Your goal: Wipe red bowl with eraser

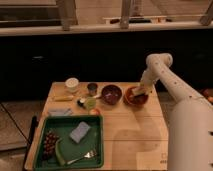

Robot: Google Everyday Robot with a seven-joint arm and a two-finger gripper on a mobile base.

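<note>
My gripper (141, 90) sits low in the red bowl (134, 98) under dim, warm light. Behind it everything sinks to near black. In front of it a soft shadow lies across the yellowish table (131, 120).

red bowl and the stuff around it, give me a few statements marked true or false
1. The gripper is down at the red bowl. True.
2. The red bowl sits inside the green tray. False: it stands on the wooden table, at the far right, outside the tray.
3. The maroon bowl is to the left of the red bowl. True.
4. The blue-grey sponge lies in the maroon bowl. False: it lies in the green tray.
5. A fork lies in the green tray near its front edge. True.
6. The white cup stands right of the red bowl. False: it stands near the table's far left corner.
</note>
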